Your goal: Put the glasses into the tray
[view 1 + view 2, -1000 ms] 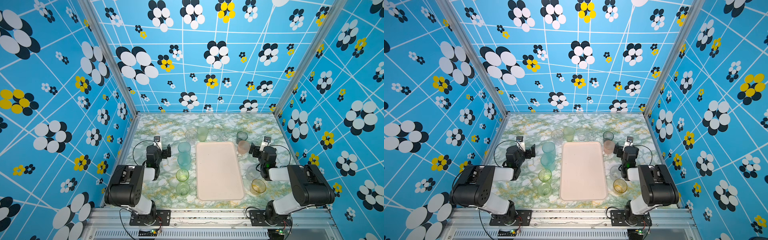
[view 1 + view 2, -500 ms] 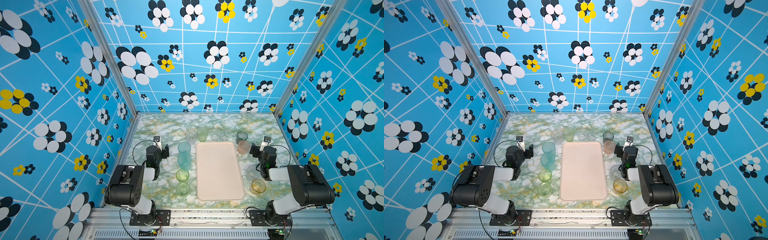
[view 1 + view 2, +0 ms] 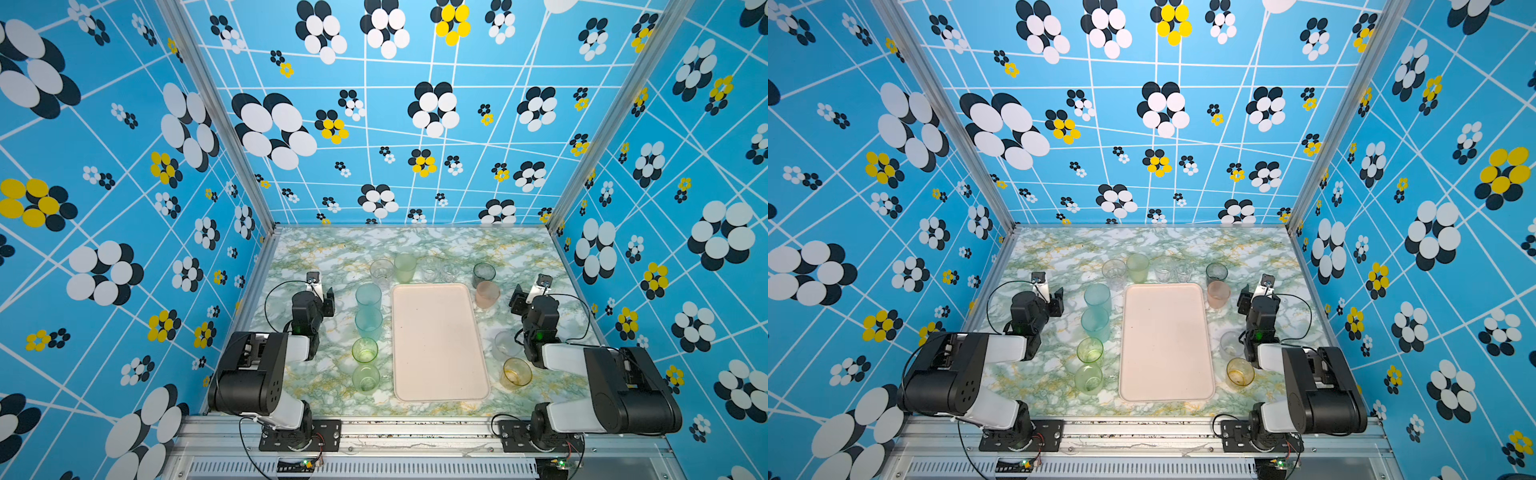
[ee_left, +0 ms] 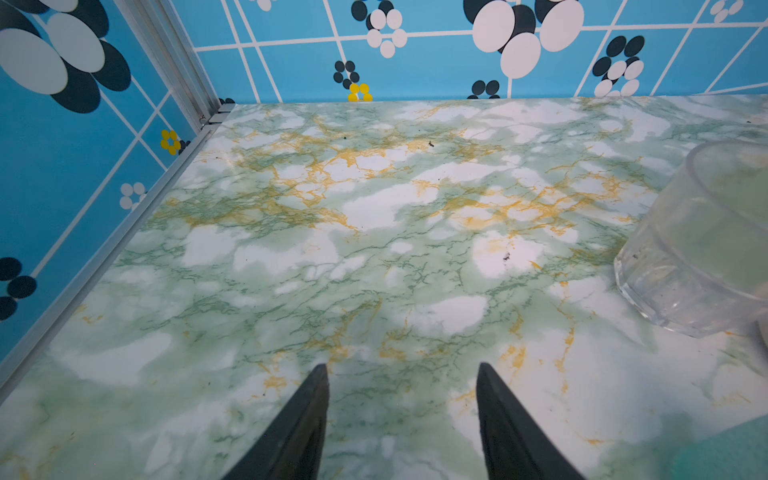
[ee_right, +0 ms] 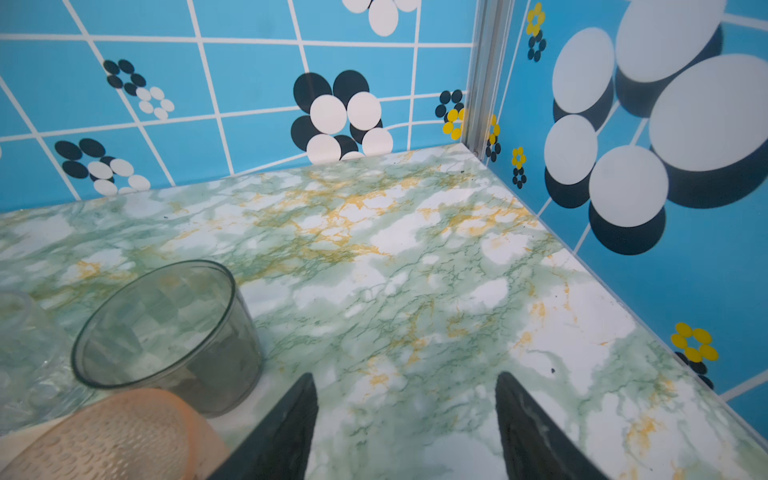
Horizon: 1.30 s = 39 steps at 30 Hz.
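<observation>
On the desk [image 3: 316, 257], tray [image 3: 438, 340] in the middle, lengthwise front to back; just left of it, column of four glasses [image 3: 368, 324]; behind its far edge, row of four glasses [image 3: 405, 268]; off its far right corner, two glasses [image 3: 487, 294], one behind the other; right of its near half, two more glasses [image 3: 516, 372].

Green-gold marbled tabletop [image 3: 316, 257] enclosed by blue flower-patterned walls [image 3: 124, 166]

My two top views look steeply down from above the near edge, sharing the whole table [image 3: 519, 249]. Low over the marble, the left wrist camera looks past the left gripper [image 4: 402, 368] toward the far-left corner, the right past the right gripper [image 5: 405, 376] toward the far-right corner.
</observation>
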Available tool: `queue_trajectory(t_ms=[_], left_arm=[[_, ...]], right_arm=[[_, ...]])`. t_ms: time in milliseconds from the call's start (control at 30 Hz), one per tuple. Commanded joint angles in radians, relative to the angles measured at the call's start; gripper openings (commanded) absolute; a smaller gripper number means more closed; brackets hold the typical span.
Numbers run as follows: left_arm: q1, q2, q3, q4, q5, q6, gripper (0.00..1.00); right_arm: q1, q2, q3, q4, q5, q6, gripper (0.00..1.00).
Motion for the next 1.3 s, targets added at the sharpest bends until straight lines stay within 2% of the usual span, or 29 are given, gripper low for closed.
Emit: queue_trajectory(t_ms=[0, 167, 267, 467, 633, 733, 867, 967, 1267], left_arm=[[0.01, -0.054, 0.018, -0.052, -0.042, -0.02, 0.56], [-0.005, -0.193, 0.055, -0.248, -0.105, -0.028, 0.49], [-0.045, -0.325, 0.083, -0.408, -0.148, -0.062, 0.47], [-0.18, -0.549, 0.196, -0.717, -0.222, -0.11, 0.47], [-0.189, -0.557, 0.364, -0.985, -0.137, -0.161, 0.46], [-0.195, -0.55, 0.407, -1.073, -0.075, -0.185, 0.45], [-0.194, -0.563, 0.399, -1.107, -0.062, -0.199, 0.44], [-0.194, -0.556, 0.423, -1.145, -0.058, -0.195, 0.39], [-0.188, -0.524, 0.465, -1.186, -0.019, -0.191, 0.33]], right_arm=[[-0.004, -0.094, -0.006, -0.077, 0.057, 0.018, 0.7], [-0.004, -0.268, 0.051, -0.361, 0.091, 0.021, 0.68], [-0.004, -0.382, 0.136, -0.614, 0.061, 0.078, 0.67], [-0.004, -0.476, 0.376, -1.156, -0.096, 0.18, 0.63], [0.011, -0.451, 0.527, -1.483, -0.252, 0.223, 0.54], [0.036, -0.443, 0.565, -1.612, -0.22, 0.227, 0.48], [0.038, -0.424, 0.578, -1.711, -0.151, 0.232, 0.43], [0.038, -0.378, 0.604, -1.779, -0.194, 0.241, 0.39], [0.038, -0.352, 0.569, -1.859, -0.32, 0.254, 0.31]])
